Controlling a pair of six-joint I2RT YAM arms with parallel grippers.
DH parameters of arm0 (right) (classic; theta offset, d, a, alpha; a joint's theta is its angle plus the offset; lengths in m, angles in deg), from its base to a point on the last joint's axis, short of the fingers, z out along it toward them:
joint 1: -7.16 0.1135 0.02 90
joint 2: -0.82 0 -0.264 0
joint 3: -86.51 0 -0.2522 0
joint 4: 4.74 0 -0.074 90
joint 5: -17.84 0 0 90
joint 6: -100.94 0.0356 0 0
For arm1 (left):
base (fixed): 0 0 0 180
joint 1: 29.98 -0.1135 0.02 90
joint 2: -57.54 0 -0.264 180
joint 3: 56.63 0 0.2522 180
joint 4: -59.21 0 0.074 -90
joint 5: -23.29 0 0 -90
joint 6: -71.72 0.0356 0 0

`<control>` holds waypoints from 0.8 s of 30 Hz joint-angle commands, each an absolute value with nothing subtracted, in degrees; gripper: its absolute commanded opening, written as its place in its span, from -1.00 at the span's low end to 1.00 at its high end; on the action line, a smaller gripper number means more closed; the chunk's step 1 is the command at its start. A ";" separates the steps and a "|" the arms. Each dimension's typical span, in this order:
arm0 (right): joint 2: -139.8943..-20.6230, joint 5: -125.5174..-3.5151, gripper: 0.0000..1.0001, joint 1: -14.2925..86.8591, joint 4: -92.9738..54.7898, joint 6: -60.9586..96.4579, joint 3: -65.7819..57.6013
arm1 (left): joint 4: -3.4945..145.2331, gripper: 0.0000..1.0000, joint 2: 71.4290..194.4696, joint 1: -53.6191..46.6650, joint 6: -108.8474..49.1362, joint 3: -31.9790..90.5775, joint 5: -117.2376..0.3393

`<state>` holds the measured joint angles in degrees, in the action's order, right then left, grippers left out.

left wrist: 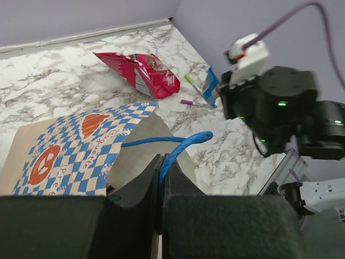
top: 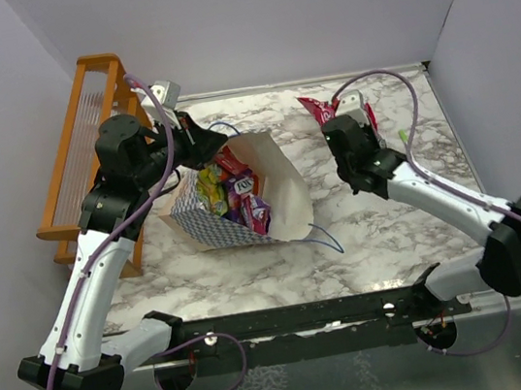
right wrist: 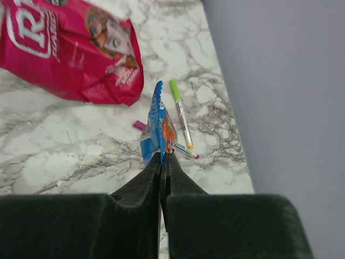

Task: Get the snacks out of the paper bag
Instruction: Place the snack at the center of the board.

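Note:
The paper bag [top: 284, 187] stands upright mid-table with its mouth facing up, and several colourful snack packets [top: 231, 194] show inside it. My left gripper [left wrist: 161, 162] is shut on the bag's blue cord handle [left wrist: 180, 148], at the bag's back rim. The bag's checkered side [left wrist: 70, 156] shows in the left wrist view. My right gripper [right wrist: 163, 157] is shut on a blue packet [right wrist: 159, 127], held above the table at the back right [top: 359, 121]. The large pink-red packet [right wrist: 64, 51] lies flat on the marble [left wrist: 143, 73].
A green pen [right wrist: 180, 110] and a purple pen [right wrist: 186, 151] lie near the right wall, under the blue packet. An orange wooden rack [top: 86, 143] stands along the left wall. The bag's other blue handle [top: 324, 236] sticks out from the rim.

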<state>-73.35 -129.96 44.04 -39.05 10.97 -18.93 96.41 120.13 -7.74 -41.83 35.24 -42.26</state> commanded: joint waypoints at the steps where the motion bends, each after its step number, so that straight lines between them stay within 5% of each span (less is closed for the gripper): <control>1: -82.40 -125.86 -0.98 40.58 -44.07 18.90 -18.14 | 92.69 -1.00 119.27 -7.65 -43.01 36.91 -36.89; 14: -102.65 -118.25 -0.97 38.61 -46.07 26.48 -13.17 | 87.62 -1.00 117.95 -7.65 -44.04 32.71 -30.17; 24: -103.33 -101.53 -0.32 38.56 -42.75 27.83 -8.47 | 86.09 -1.00 117.49 -7.65 -43.77 31.09 -25.32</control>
